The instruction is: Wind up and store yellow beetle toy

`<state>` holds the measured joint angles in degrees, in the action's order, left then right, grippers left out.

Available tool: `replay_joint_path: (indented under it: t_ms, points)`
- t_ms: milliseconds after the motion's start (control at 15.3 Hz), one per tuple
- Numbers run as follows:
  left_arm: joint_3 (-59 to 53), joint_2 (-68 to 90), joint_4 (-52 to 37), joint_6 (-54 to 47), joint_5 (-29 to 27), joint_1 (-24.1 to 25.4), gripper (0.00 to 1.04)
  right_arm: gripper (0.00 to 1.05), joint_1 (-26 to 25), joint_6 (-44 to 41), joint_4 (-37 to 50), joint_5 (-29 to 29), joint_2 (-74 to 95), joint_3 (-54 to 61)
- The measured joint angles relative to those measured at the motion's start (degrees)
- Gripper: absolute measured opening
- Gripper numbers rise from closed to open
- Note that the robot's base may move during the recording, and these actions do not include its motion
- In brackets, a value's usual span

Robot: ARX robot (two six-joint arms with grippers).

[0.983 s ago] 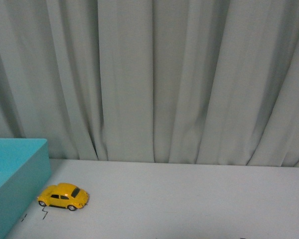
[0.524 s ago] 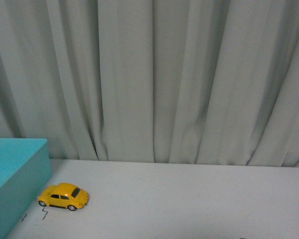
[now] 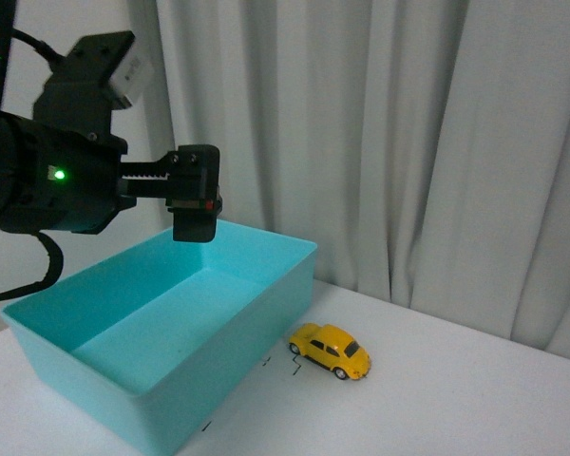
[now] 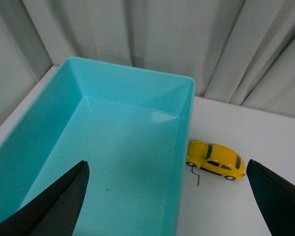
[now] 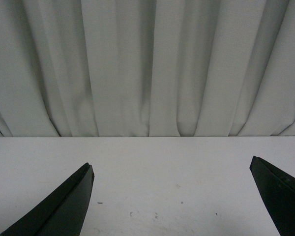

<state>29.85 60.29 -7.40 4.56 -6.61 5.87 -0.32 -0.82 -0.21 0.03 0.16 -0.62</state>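
The yellow beetle toy (image 3: 331, 351) stands on its wheels on the white table, just beside the long outer wall of a turquoise bin (image 3: 171, 404). In the left wrist view the yellow beetle toy (image 4: 215, 160) lies beyond the turquoise bin's (image 4: 132, 83) rim. My left gripper (image 3: 196, 220) hangs open high over the bin, well above and apart from the toy. Between its wide fingers, the left gripper (image 4: 166, 167) holds nothing. The right gripper (image 5: 171, 162) is open over bare table; the toy does not show there.
A pale pleated curtain (image 3: 380, 142) closes off the far side of the table (image 3: 475, 404). Small black marks (image 3: 294, 366) sit on the tabletop by the toy's nose. The bin's inside shows nothing in it.
The front view has swung: bin and toy now sit nearer the middle instead of the lower left, and my left arm has come into view above the bin.
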Motion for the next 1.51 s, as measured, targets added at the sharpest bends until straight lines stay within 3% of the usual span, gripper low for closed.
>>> replay_joint_path:
  t_ms: [262, 459, 590, 852, 1049, 1311, 1507]
  points:
    - [15.17, 19.80, 0.79, -16.63, 7.34, 0.72, 0.98, 0.98, 0.00, 0.00, -0.02, 0.00, 0.00, 0.00]
    - [26.27, 29.70, 8.02, -30.58, 13.51, -1.99, 0.98, 0.98, 0.00, 0.00, -0.02, 0.00, 0.00, 0.00]
    - [34.71, 36.20, 15.54, -42.18, 14.29, -4.28, 0.98, 0.98, 0.00, -0.02, -0.02, 0.00, -0.02, 0.00]
    - [47.93, 47.98, 30.49, -67.08, 7.96, -7.48, 0.98, 0.98, 0.00, 0.00, 0.00, 0.00, 0.00, 0.00]
    - [52.43, 54.62, 34.27, -82.97, 3.30, -8.85, 0.98, 0.98, 0.00, 0.00, -0.02, 0.00, 0.00, 0.00]
    - [56.63, 59.36, 39.80, -87.69, -0.83, -10.05, 0.98, 0.98, 0.00, -0.02, -0.02, 0.00, -0.02, 0.00]
    - [59.65, 63.78, 42.07, -82.77, -3.41, -11.34, 0.98, 0.98, 0.00, -0.02, -0.02, 0.00, -0.02, 0.00]
